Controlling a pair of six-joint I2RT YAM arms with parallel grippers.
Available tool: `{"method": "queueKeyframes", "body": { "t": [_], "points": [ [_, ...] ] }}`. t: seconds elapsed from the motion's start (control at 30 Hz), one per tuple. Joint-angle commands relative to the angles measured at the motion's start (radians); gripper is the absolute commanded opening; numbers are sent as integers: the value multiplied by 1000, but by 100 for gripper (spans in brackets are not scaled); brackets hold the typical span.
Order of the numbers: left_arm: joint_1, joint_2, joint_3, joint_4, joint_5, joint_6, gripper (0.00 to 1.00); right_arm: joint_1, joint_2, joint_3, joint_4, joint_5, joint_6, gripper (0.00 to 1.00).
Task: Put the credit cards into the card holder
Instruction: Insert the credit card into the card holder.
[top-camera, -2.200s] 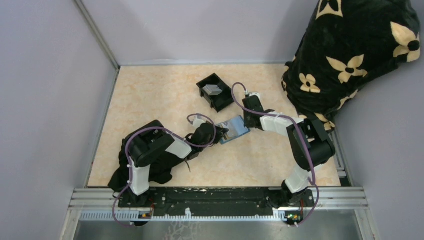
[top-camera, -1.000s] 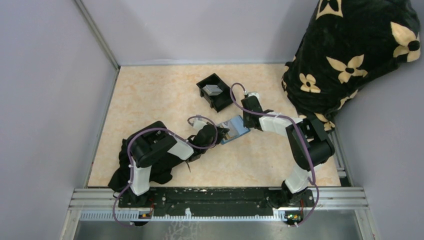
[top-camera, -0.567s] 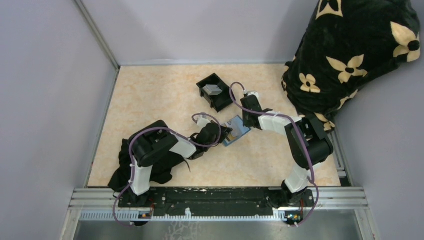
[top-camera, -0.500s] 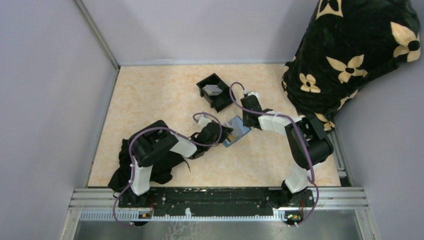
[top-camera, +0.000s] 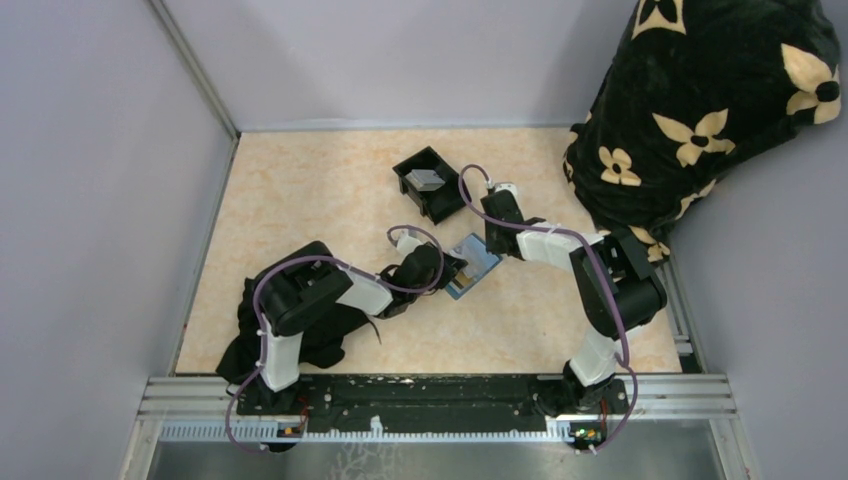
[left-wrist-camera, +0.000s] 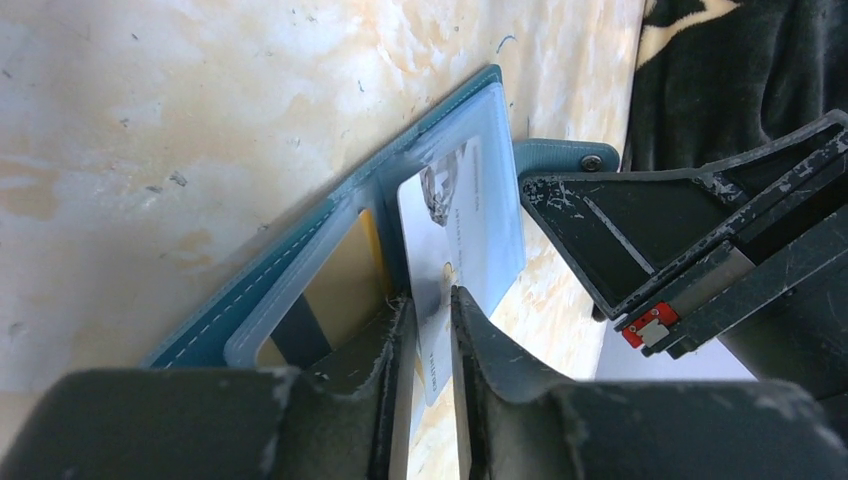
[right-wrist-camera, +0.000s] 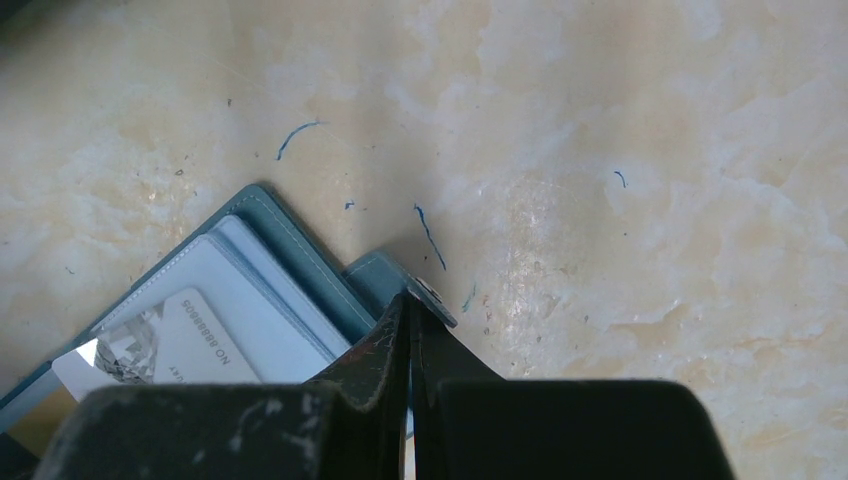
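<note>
The teal card holder (top-camera: 474, 264) lies open mid-table between both grippers. In the left wrist view its clear pockets (left-wrist-camera: 300, 285) face up. A tan-yellow card (left-wrist-camera: 345, 270) sits in the near pocket. A silver credit card (left-wrist-camera: 455, 230) is partly inside the far pocket. Its outer end pokes out between the tips of my left gripper (left-wrist-camera: 430, 298), whose jaws stand a little apart around it. My right gripper (right-wrist-camera: 410, 300) is shut on the holder's snap tab (right-wrist-camera: 378, 275), at the far edge of the card holder (right-wrist-camera: 290, 250).
A black open tray (top-camera: 412, 170) with a grey flat item (top-camera: 428, 180) stands behind the holder. A dark flowered cloth (top-camera: 710, 110) fills the back right corner. Black fabric (top-camera: 325, 345) lies by the left arm's base. Walls close in the left and back.
The left gripper pushed toward the holder with the silver card, the holder turned slightly, and the left jaws have now parted. The right gripper stayed shut on the tab.
</note>
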Motion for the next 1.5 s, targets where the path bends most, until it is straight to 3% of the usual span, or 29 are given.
{"method": "queueKeyframes", "body": {
  "t": [0.0,0.23,0.67,1.47],
  "points": [
    [-12,-12,-31,-103,24,35,28,18,55,-47,-90,-59,12,0],
    [-12,-50,-41,-117,24,62,42,18,52,-57,-81,-62,15,0],
    [-10,-54,58,-325,83,126,53,19,44,-58,-82,-70,15,0],
    [9,32,238,-505,152,149,50,64,33,-64,-86,-100,28,0]
  ]
}}
